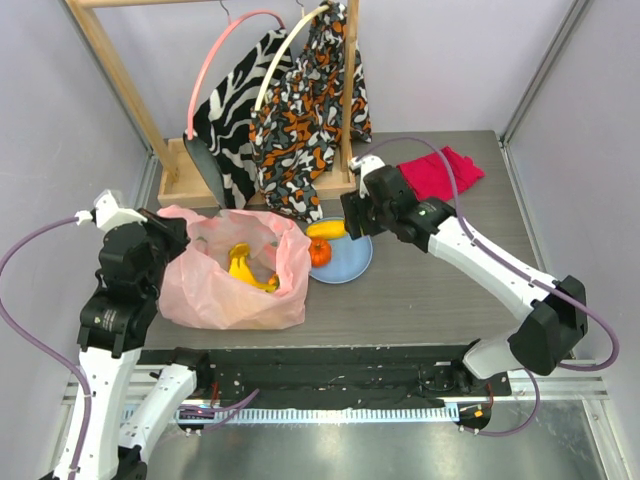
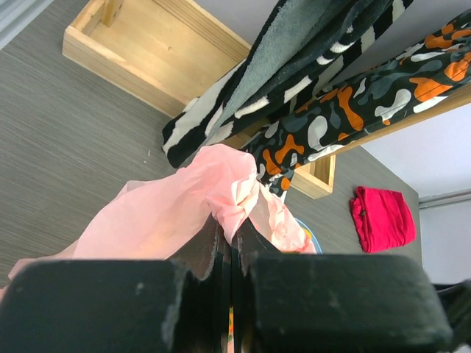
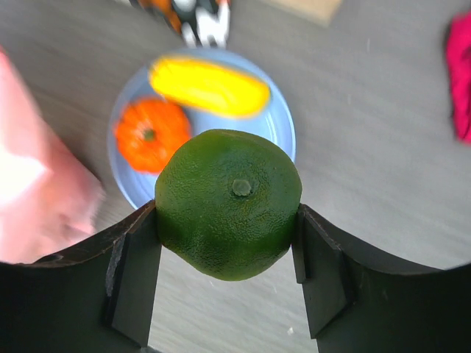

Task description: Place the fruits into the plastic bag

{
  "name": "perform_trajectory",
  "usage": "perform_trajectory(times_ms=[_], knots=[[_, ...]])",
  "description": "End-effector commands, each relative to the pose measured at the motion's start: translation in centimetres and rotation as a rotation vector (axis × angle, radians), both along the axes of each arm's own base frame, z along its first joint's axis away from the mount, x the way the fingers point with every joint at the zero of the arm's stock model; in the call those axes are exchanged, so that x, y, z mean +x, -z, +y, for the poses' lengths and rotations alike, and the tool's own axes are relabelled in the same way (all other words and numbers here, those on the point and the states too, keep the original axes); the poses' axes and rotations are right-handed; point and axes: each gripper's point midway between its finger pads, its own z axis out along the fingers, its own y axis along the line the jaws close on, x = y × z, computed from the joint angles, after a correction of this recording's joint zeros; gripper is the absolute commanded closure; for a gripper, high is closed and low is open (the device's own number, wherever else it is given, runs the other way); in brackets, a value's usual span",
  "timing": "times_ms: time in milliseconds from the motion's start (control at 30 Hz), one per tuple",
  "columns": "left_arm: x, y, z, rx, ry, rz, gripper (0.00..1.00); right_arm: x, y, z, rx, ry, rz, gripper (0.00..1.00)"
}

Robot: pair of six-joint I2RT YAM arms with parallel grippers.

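Grey tabletop [image 3: 383, 220] beneath green fruit [image 3: 228, 202] clamped in right tool [image 3: 224, 228]

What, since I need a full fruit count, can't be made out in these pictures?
- Top view: whatever lies under the yellow bananas in the translucent pale-pink plastic bag; crinkled film hides it.
- Top view: the round green fruit; the right end effector covers it.
- Left wrist: the round blue plate, mostly behind the bag.
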Motion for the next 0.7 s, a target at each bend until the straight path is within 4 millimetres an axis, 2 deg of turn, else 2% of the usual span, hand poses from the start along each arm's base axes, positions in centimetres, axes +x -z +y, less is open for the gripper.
perform_trajectory(times_ms=[0,200,267,467,667], knots=[[-0.6,-1.2,0.8,0.009,-0.030,-0.041,1.00,2.0,-8.2,2.6,0.170,-0.028,-0.167,0.88],[-0.9,-1.2,0.9,0.008,-0.034,-0.043,1.00,1.5,-13.7,4.9,0.335,-0.114,-0.246,0.92],[-0.9,-1.3,0.9,0.006,-0.032,-0.045,1.00,0.7,-15.0,5.9,0.395,-0.167,-0.254,0.93],[-0.7,-1.5,0.6,0.001,-0.024,-0.051,1.00,-0.7,-17.0,7.4,0.489,-0.269,-0.263,0.94],[-0.7,-1.3,0.6,-0.001,-0.023,-0.048,1.00,-2.4,-17.1,9.7,0.525,-0.388,-0.229,0.95]])
